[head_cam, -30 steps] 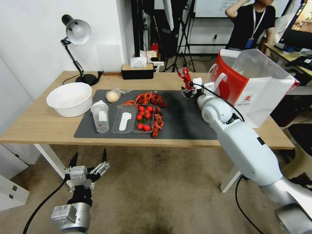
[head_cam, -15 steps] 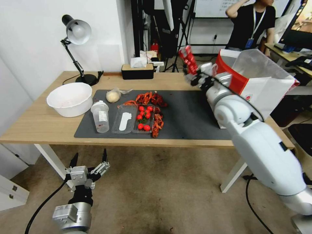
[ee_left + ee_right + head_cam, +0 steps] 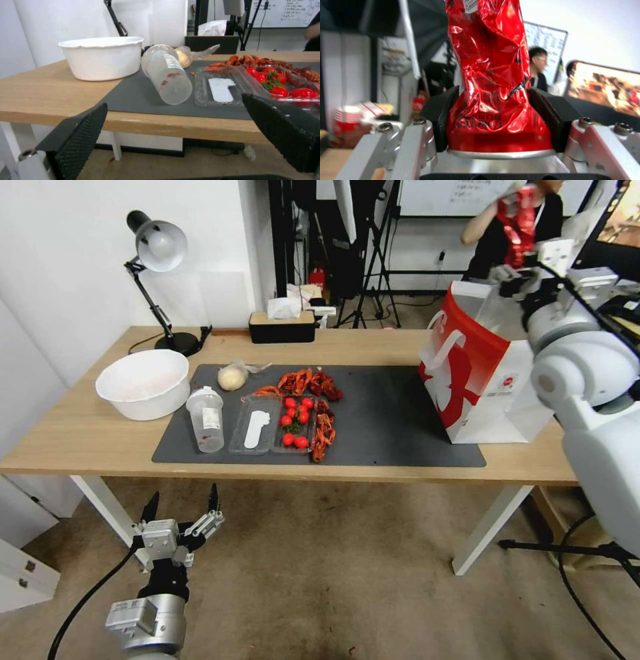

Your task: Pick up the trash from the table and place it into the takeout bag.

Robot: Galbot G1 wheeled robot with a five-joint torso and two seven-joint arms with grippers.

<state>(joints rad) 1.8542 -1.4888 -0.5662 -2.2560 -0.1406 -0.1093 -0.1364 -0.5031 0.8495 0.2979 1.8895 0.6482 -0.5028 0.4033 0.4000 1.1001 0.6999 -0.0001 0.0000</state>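
Note:
My right gripper (image 3: 525, 255) is shut on a crushed red can (image 3: 519, 213), held high over the open top of the red-and-white takeout bag (image 3: 480, 373). In the right wrist view the can (image 3: 493, 75) stands squeezed between the black pads (image 3: 443, 117). On the dark mat (image 3: 387, 420) of the table (image 3: 80, 440) lie a clear labelled bottle (image 3: 205, 419) and a bagged beige bun (image 3: 231, 377). My left gripper (image 3: 181, 507) hangs open in front of the table's front edge, facing the bottle (image 3: 166, 72).
A white bowl (image 3: 143, 383) sits at the table's left. A clear tray of small tomatoes (image 3: 293, 423) and red crayfish shells (image 3: 310, 380) lie mid-mat. A desk lamp (image 3: 157, 247) and a tissue box (image 3: 281, 325) stand at the back.
My right arm has carried the red can from low beside the bag up and to the right, ending above the bag's opening. The left arm has not moved.

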